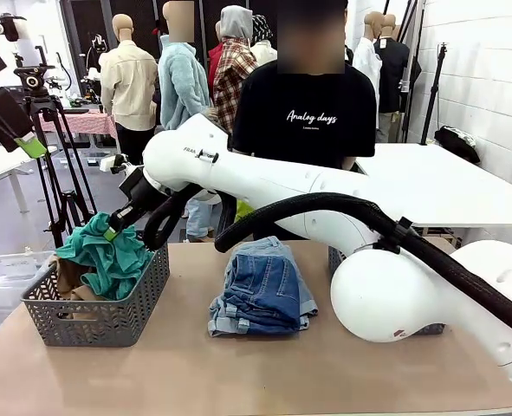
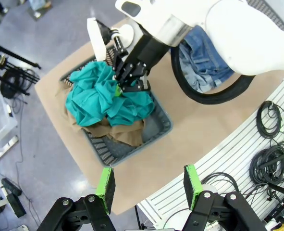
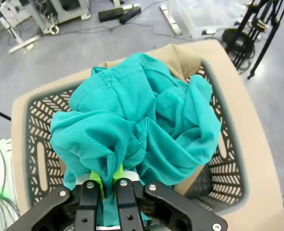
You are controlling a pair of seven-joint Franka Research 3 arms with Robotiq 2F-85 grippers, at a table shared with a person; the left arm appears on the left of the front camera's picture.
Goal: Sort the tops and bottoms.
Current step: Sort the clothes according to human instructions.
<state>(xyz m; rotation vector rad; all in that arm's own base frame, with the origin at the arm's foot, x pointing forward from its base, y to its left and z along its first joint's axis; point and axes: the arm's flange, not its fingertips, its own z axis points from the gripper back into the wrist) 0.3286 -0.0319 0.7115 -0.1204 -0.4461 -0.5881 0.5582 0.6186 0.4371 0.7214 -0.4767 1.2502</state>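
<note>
At the bench's (image 1: 238, 377) left a basket (image 1: 100, 319) is sitting, the upper shirt (image 1: 108, 256) lying on the lower shirt (image 1: 68, 277) inside; shorts (image 1: 260, 295) are lying right of it.

lighting entry, my feeds: bright, even overhead room light; soft short shadows on the bench (image 1: 238, 373). front view sharp. wrist views wide-angle, lines bowed at edges; white right arm (image 2: 238, 33) nearly blown out.

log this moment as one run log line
right gripper: shut on teal shirt at grey basket | left gripper: open, high | tan shirt: in basket | denim shorts: on table
</note>
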